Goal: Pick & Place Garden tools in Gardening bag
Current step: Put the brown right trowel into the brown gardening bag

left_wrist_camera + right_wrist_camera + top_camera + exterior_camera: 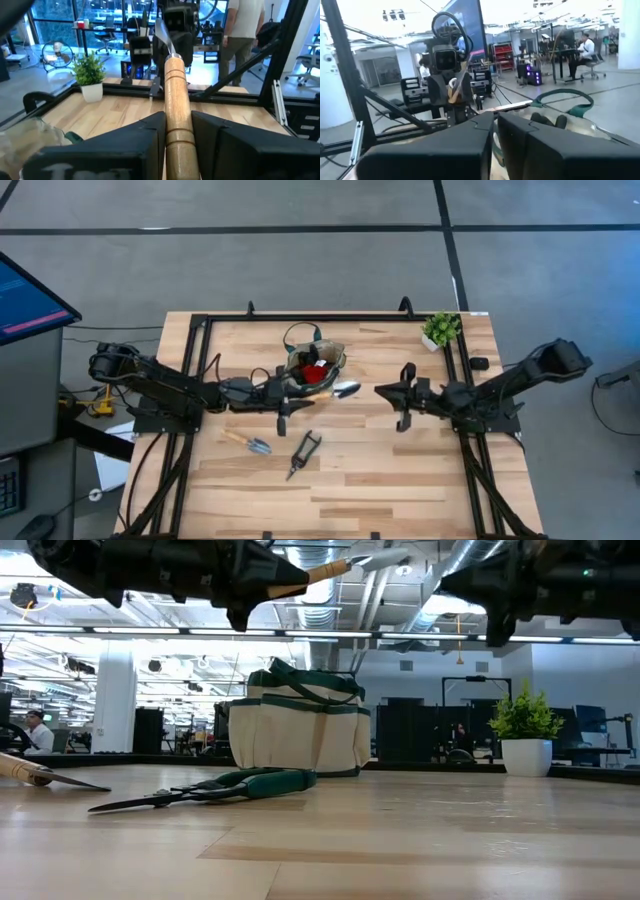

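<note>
Silver trowel (335,391) is up in the air, wooden handle clamped between the left gripper (178,125) fingers, blade pointing toward the right arm, just beside and partly over the open gardening bag (315,367). Bag sits mid-table toward the far edge; a red-and-black piece (314,372) is already inside.

Risks — the trowel is held level, so if released here the blade end may catch the bag rim and tip out onto the table. The soft bag could also shift if nudged, and its loop handles (300,332) could snag the tool.

Still on the table, nearer the front: a wood-handled tool (247,442) and the dark-handled pruners (303,453), close together, apart from the bag.

Right gripper (406,396) hovers just right of the bag, fingers nearly closed, empty — close to the trowel tip, collision possible. Potted plant (440,330) sits at the far right corner, out of the way.
</note>
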`<state>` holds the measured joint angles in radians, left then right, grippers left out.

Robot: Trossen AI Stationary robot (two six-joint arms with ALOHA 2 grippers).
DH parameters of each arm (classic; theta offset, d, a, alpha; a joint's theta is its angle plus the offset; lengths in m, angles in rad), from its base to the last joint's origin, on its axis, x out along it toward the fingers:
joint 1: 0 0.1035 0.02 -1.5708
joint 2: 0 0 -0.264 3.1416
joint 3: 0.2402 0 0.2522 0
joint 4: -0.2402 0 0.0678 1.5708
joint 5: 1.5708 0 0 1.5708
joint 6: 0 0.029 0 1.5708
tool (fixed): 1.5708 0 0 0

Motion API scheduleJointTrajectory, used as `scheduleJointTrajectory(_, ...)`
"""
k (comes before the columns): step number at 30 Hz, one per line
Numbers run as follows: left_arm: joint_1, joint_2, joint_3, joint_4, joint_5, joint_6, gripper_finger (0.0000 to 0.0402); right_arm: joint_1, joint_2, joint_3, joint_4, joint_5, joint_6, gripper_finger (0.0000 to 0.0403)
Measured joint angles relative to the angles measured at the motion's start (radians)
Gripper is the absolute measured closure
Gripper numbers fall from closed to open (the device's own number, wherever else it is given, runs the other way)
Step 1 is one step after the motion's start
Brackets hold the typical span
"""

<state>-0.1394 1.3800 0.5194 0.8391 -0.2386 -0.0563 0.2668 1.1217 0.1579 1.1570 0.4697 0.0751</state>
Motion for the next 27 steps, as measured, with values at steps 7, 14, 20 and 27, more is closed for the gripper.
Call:
scheduleJointTrajectory(7,0.005,0.000,0.000,0.018,-0.001,0.000,0.0354,-0.026,0.100,0.084,0.008,-0.016,0.004,0.0325)
scheduleJointTrajectory(14,0.008,0.001,0.000,0.028,-0.001,0.000,0.0354,-0.045,0.191,0.183,0.004,-0.080,0.005,0.0215)
scheduleJointTrajectory(20,0.008,0.001,0.000,0.032,-0.001,0.000,0.0354,-0.076,0.265,0.245,0.003,-0.081,0.066,0.0148)
scheduleJointTrajectory(27,0.008,0.001,0.000,0.032,-0.006,0.018,0.0354,-0.138,0.327,0.290,0.004,-0.151,0.152,0.0157)
